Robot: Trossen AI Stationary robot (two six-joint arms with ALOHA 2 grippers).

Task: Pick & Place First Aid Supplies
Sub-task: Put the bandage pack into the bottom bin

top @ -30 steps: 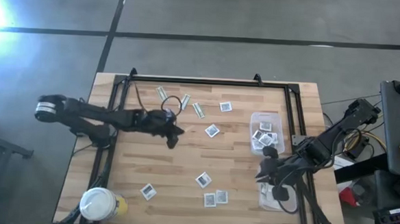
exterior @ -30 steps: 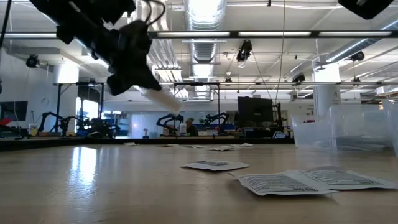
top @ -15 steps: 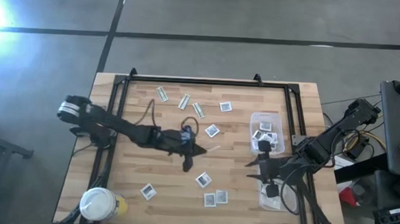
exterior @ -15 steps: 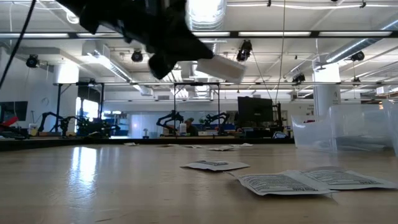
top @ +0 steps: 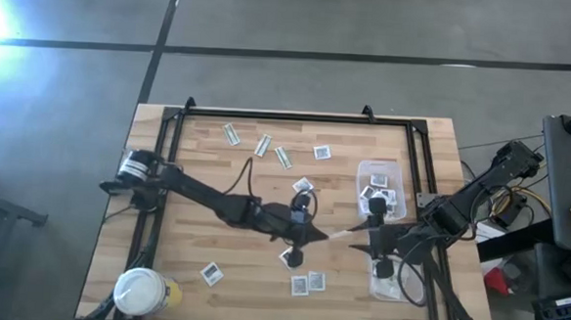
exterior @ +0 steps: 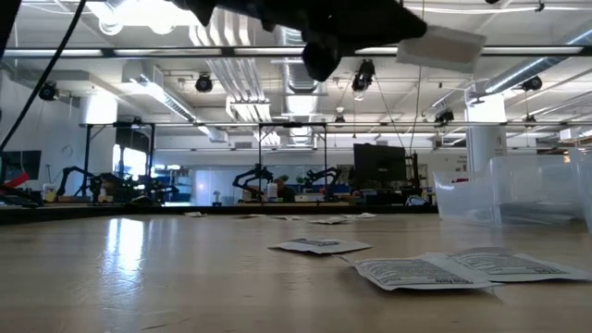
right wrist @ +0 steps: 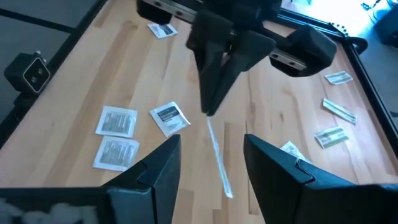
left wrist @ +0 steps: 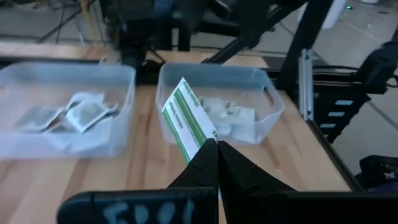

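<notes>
Reaching much farther across now, the left tool [top: 313, 234] has swept from the far-left part of the desk [top: 184, 235] to its middle, and it carries a narrow green-and-white strip [top: 338, 233] clenched between its fingertips. The strip sticks out toward the right tool [top: 368, 237], whose fingers have sprung wide in the last second and now stand spread, gripping nothing, right at the strip's free end.

This looks like a handover, and it is the risky part. In the right wrist view the strip [right wrist: 217, 155] hangs edge-on between the spread fingers [right wrist: 158, 165], thin as a blade. If the right tool closes off-line, the fingers may meet beside it rather than on it. If the left lets go too soon, down it flutters among the square white packets [top: 307, 282] lying loose on the desk below.

From the left wrist view, the strip [left wrist: 188, 118] points at two clear tubs [left wrist: 219, 102] near the desk's right edge, one with pale strips in it, the other [left wrist: 62, 106] with square packets. Sorting into the wrong tub is a live risk, since they sit side by side. A floppy strip could also catch a tub rim and land outside.

Plenty of supplies remain scattered, so this task is far from over.
</notes>
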